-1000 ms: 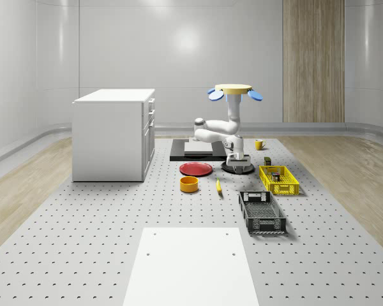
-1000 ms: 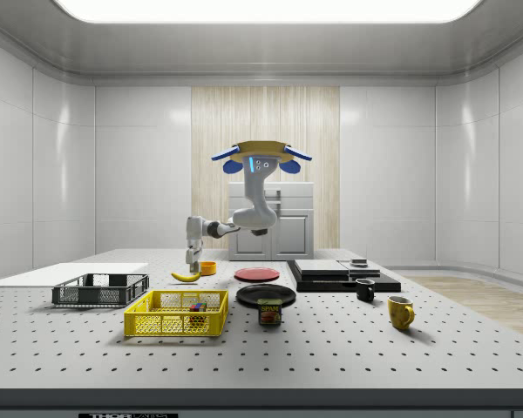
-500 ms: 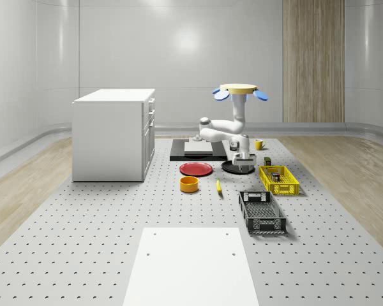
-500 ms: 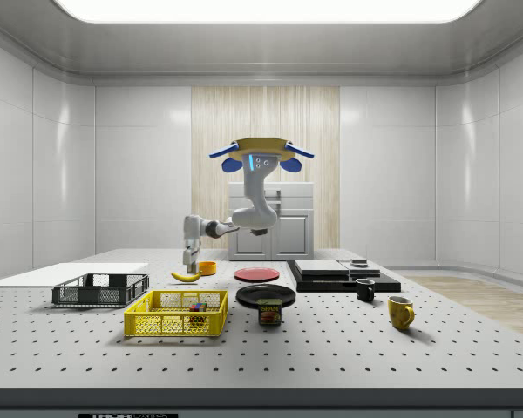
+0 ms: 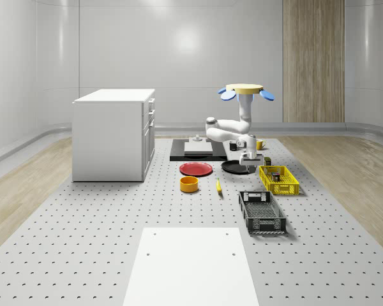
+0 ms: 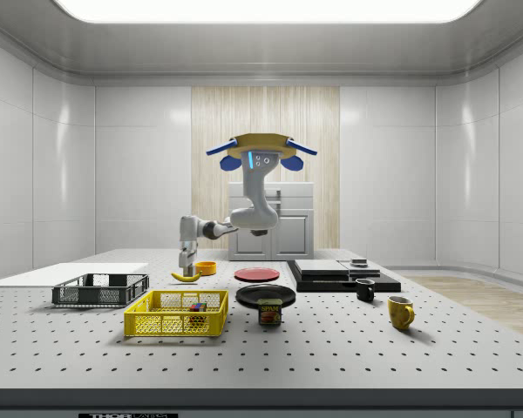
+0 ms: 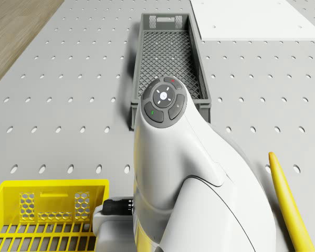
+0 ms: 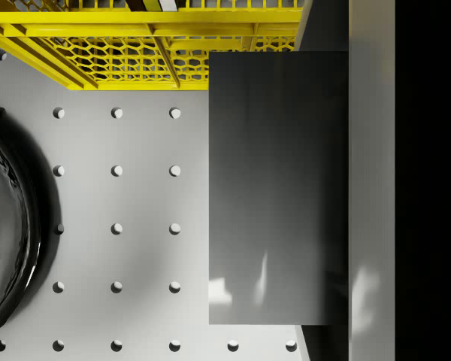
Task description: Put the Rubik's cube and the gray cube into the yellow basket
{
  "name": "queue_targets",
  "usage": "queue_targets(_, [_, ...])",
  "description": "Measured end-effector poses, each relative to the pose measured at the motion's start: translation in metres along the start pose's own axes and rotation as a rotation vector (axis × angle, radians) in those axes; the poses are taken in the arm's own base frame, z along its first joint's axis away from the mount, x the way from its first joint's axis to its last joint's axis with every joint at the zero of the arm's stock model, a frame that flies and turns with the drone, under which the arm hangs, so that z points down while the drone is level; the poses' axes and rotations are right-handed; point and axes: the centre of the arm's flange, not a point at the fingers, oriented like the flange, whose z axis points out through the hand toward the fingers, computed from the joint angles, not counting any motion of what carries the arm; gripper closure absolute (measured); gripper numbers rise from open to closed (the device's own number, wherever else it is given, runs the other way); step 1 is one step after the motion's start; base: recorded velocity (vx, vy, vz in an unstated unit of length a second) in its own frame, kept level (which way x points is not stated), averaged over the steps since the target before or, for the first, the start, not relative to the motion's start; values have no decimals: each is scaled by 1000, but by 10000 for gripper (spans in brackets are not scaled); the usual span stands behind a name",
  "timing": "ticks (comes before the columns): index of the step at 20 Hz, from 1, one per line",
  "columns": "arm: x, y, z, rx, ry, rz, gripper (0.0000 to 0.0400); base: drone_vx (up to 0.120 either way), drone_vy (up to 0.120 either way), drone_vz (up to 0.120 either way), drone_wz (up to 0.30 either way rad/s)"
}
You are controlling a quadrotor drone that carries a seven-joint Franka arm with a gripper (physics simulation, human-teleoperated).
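The drone (image 5: 246,90) is hovering beside the yellow basket (image 5: 279,180), which is holding the Rubik's cube (image 6: 196,306); the gripper (image 5: 249,162) is pinching the gray cube (image 8: 274,188).

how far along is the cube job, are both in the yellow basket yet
Done: the Rubik's cube lies in the yellow basket. In hand: the gripper holds the gray cube above the table, between the black plate and the basket's wall, with the drone hovering above. Left: carry it over the wall and release it.
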Motion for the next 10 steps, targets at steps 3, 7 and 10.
queue_targets(3, [0, 0, 0, 0, 0, 0, 150, 0, 120, 0, 0])
queue_targets(7, [0, 0, 0, 0, 0, 0, 150, 0, 120, 0, 0])
queue_targets(10, [0, 0, 0, 0, 0, 0, 150, 0, 120, 0, 0])
